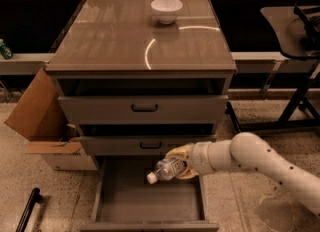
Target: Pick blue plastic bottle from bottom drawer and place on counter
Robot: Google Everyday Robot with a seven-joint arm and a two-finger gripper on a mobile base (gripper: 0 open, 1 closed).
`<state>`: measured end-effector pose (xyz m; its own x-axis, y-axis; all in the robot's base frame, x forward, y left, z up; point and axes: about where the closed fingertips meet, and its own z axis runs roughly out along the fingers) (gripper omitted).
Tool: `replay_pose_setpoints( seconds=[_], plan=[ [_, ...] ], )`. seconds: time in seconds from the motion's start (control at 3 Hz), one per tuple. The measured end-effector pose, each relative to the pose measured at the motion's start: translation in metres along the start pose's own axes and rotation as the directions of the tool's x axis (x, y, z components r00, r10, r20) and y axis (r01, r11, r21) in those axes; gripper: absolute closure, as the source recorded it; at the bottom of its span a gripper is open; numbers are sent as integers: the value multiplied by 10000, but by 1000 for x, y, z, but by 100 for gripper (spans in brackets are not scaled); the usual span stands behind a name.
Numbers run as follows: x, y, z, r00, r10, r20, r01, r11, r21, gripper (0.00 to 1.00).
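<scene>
The blue plastic bottle (pixel 163 170) is a small clear bottle with a white cap and a pale label. It lies tilted, cap down-left, in my gripper (pixel 179 165). The yellowish fingers (pixel 181 152) are shut around it, and my white arm reaches in from the right. The bottle hangs above the open bottom drawer (pixel 120 201), just in front of the middle drawer's face. The drawer's flat grey floor is bare. The counter (pixel 125 41) is the glossy grey-brown top above the three drawers.
A white bowl (pixel 166 10) stands at the counter's far middle. An open cardboard box (pixel 40 126) sits on the floor left of the cabinet. A dark chair and table frame (pixel 295 71) stand at right. A black bar (pixel 27 208) lies at lower left.
</scene>
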<state>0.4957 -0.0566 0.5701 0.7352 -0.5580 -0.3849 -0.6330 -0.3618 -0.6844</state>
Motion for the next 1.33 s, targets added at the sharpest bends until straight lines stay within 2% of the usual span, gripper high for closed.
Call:
replay_pose_setpoints(
  seconds=[0.33, 0.67, 1.0, 1.33],
  plan=[
    [-11, -29, -42, 9985, -545, 17, 545, 9962, -673, 100],
    [-27, -60, -81, 9929, -1148, -306, 1115, 9895, -919, 100],
    [-39, -96, -115, 9830, -1607, -885, 1537, 9848, -812, 100],
    [-56, -122, -142, 9629, -2254, -1484, 2232, 9743, -317, 100]
  ],
)
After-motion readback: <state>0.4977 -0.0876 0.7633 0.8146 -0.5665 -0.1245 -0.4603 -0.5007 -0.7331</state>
